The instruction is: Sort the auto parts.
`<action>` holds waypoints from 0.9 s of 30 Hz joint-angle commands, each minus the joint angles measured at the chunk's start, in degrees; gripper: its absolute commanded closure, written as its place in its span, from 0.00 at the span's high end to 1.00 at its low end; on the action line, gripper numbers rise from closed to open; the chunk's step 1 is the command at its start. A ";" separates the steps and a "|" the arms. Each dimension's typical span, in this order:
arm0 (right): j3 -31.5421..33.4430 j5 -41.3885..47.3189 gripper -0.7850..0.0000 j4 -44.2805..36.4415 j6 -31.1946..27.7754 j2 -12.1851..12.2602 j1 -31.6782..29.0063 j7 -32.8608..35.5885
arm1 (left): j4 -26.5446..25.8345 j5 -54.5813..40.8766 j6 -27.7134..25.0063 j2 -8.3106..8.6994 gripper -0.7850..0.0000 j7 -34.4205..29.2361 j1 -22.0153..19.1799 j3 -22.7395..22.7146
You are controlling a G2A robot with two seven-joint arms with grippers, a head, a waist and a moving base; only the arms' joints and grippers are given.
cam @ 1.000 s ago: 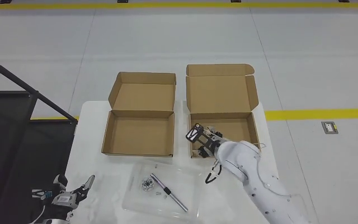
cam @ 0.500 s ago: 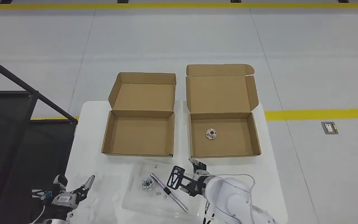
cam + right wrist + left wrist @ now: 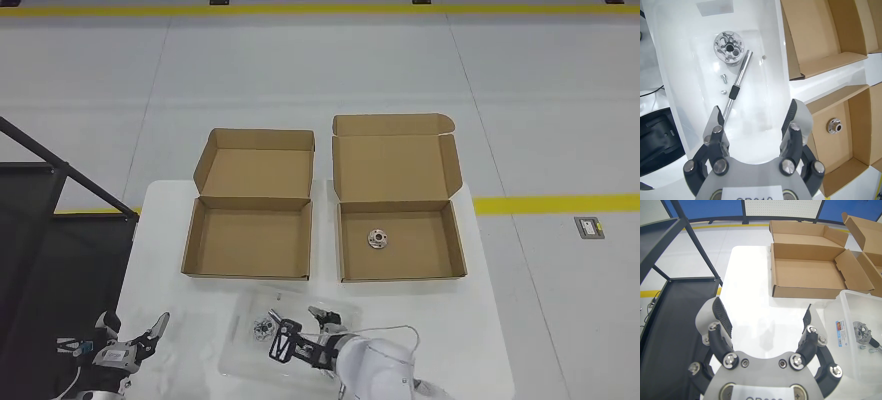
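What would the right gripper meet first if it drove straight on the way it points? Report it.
The right gripper would most likely meet the bare floor of the clear tray first. The metal rod lies just beside one finger and might be clipped; depth is hard to judge.

The right gripper [image 3: 755,111] hangs over the tray [image 3: 677,62]. Just ahead of it in the tray lies the rod [image 3: 740,75], with the hub [image 3: 728,48] beyond. Off to its side, the flange [image 3: 833,126] sits in a box [image 3: 859,121].
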 commanded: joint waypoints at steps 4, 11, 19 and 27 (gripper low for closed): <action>-5.09 0.28 0.40 5.62 7.75 -3.22 3.64 5.87 | 0.00 0.00 0.00 0.00 1.00 0.00 0.00 0.00; -9.33 3.61 0.44 13.68 10.86 -7.42 8.29 9.63 | 0.00 0.00 0.00 0.00 1.00 0.00 0.00 0.00; -11.24 7.84 0.43 22.22 13.16 -11.47 11.58 9.53 | 0.00 0.00 0.00 0.00 1.00 0.00 0.00 0.00; -11.64 9.12 0.43 28.18 14.46 -14.18 13.41 8.51 | 0.00 0.00 0.00 0.00 1.00 0.00 0.00 0.00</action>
